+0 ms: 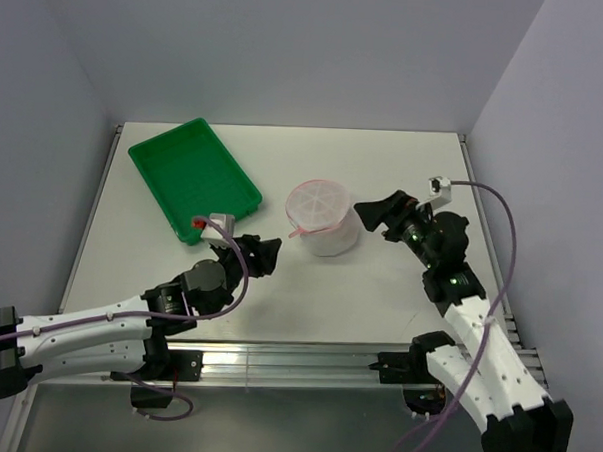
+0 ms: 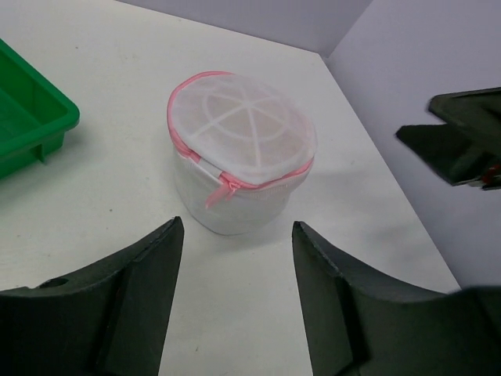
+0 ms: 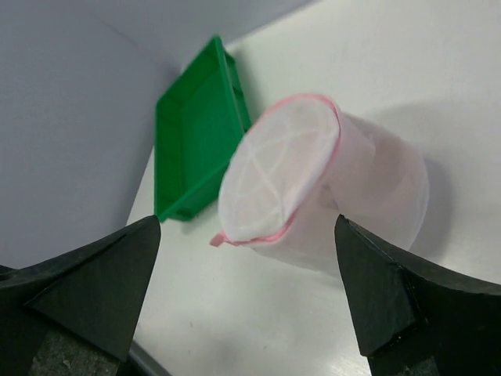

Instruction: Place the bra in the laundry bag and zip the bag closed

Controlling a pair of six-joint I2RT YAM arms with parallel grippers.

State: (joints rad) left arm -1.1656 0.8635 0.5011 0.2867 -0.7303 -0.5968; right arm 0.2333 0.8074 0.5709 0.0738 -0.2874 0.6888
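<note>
The laundry bag (image 1: pixel 323 219) stands upright mid-table, a white mesh drum with pink edging, its lid down and the pink zip pull hanging at its front left. It also shows in the left wrist view (image 2: pixel 239 153) and in the right wrist view (image 3: pixel 313 184). The bra is not visible on its own; the bag's mesh is cloudy and I cannot tell what is inside. My left gripper (image 1: pixel 265 254) is open and empty, a little left of the bag. My right gripper (image 1: pixel 374 214) is open and empty, just right of the bag, not touching it.
A green plastic tray (image 1: pixel 192 176) lies at the back left of the table, also in the left wrist view (image 2: pixel 31 117) and the right wrist view (image 3: pixel 196 137). Walls close in the table on three sides.
</note>
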